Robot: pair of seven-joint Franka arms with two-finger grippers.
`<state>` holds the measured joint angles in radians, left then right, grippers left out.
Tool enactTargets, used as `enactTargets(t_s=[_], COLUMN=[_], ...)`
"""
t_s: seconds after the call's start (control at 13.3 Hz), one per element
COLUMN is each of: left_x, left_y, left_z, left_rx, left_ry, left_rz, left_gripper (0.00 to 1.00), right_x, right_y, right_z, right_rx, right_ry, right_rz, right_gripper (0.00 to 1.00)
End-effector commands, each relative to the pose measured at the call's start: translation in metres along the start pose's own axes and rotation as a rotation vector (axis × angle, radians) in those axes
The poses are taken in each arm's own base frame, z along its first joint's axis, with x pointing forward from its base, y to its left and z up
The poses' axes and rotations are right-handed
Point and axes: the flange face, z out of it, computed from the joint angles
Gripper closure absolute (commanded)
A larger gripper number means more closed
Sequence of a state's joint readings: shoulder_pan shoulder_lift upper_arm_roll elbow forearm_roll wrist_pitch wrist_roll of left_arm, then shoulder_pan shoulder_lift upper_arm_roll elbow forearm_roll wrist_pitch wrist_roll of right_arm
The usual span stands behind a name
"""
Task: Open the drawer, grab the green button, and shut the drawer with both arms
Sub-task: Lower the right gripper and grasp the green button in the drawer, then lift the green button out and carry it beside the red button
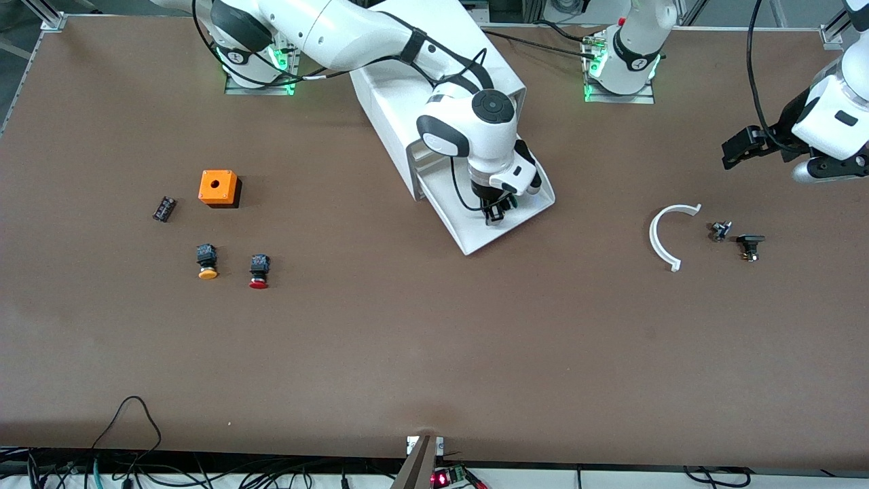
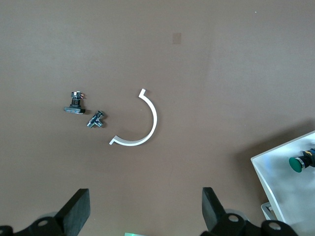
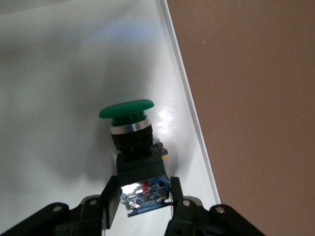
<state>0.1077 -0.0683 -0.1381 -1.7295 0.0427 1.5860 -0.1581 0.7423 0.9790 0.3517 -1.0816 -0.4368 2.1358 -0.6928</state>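
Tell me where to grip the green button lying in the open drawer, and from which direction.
Grip the green button by its blocky black-and-blue body, coming straight down into the drawer. It lies on its side, so the body's flat faces suit two fingers, while the round cap would likely slip. The right gripper already brackets that body; the left gripper waits open over the table.

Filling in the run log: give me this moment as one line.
drawer: pulled open | right gripper: in drawer, closing on button | left gripper: open, waiting over table near white curved piece
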Motion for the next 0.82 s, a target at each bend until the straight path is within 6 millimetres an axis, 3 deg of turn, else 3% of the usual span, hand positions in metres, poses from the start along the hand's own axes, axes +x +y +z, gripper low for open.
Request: enactTargets(t_s=[0.0,0.22,0.45,0.6,0.75], left_x=[0.001,0.002,0.002,0.004,0.011], left_y=[-0.002,-0.002,-0.002,-0.001,0.0], left_z=[-0.005,-0.006,-0.006,-0.009,0.0], left_rx=[-0.008,-0.007,0.003,0.002,0.001], left_ry=[0.006,0.011,0.016,0.033,0.044], left_rz=[-0.009,-0.009,-0.008,-0.005,0.0], left_gripper=[0.0,0.0,0.0,0.0,0.0], right_x=[0.013,0.02,0.023,0.004,-0.034], right_y=[-0.005,-0.01,-0.003,0.019,0.052], right_z=[0.0,-0.008,-0.054,-0.096,-0.128], right_rx=[-0.026,-0.03,-0.066,-0.113,-0.166], right_ry=[-0.006,-0.004,0.02,0.042,0.05], right_rz=[-0.013,-0.006,0.124,0.276,0.426], right_gripper=[0.66,0.75,0.76,0.76,0.76])
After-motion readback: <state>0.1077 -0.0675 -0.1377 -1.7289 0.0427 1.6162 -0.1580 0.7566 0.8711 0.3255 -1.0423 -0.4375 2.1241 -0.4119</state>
